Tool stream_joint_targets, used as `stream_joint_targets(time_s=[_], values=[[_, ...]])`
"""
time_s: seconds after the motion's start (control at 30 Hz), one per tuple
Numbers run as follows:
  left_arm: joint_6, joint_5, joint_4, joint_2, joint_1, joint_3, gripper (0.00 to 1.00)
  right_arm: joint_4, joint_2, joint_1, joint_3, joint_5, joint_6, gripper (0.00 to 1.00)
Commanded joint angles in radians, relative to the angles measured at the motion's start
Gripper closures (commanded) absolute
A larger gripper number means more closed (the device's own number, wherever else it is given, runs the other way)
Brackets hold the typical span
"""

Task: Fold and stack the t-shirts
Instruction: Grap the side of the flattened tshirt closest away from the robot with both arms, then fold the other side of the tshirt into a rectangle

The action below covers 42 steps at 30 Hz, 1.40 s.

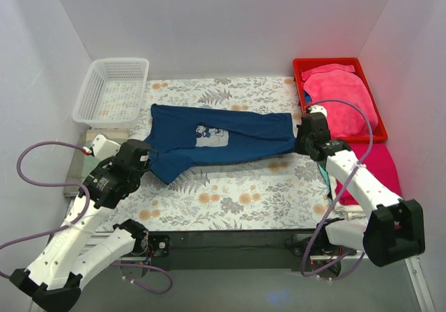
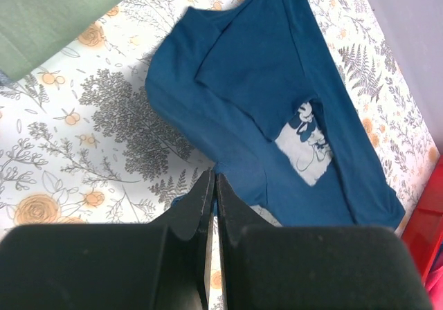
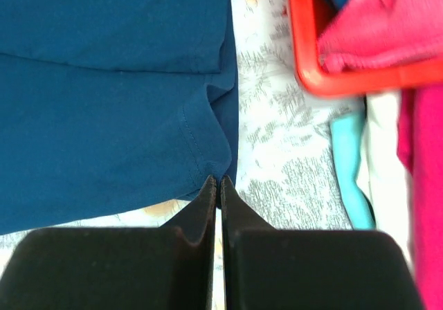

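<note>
Shirt (image 1: 223, 139) lies lengthwise from white basket (image 1: 111, 89) toward red bin (image 1: 339, 97). I see both tools pinched on its ends, left tool (image 2: 214, 185), right tool (image 3: 219, 184); held cloth hidden.

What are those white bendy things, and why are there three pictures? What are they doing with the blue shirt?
They are two robot arms. Each ends in a black pinching tool with two fingers. The big picture looks down from above. The other two come from little cameras on each arm's wrist, so you see that arm's own fingers at the bottom.

On the flowery cloth lies a blue shirt with a pale cartoon print, partly folded. The left tool is pinched shut on one corner of it, and the right tool is pinched shut on its edge at the other end.

A white basket sits at the back left. A red bin at the back right holds a pink shirt, with more pink cloth beside it.
</note>
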Motion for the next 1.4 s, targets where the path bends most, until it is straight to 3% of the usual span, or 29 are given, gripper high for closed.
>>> stream_joint_targets(time_s=[0.0, 0.27, 0.57, 0.77, 1.1, 1.37], values=[[-0.029, -0.04, -0.068, -0.04, -0.005, 0.028, 1.0, -0.053, -0.093, -0.003, -0.068, 0.005, 0.031, 0.99], [-0.015, -0.023, -0.019, -0.008, -0.005, -0.009, 1.0, -0.052, -0.098, -0.003, -0.13, 0.012, 0.051, 0.99], [0.043, -0.1, 0.196, 0.265, 0.002, 0.024, 1.0, -0.003, 0.066, -0.012, 0.01, 0.044, 0.042, 0.99], [0.128, -0.106, 0.323, 0.425, 0.074, 0.063, 1.0, 0.031, 0.174, -0.022, 0.085, 0.047, 0.042, 0.99], [0.24, -0.012, 0.52, 0.558, 0.274, 0.097, 1.0, 0.063, 0.306, -0.054, 0.17, 0.047, 0.057, 0.99], [0.261, 0.047, 0.583, 0.701, 0.313, 0.158, 1.0, 0.091, 0.401, -0.081, 0.205, 0.041, 0.065, 0.99]])
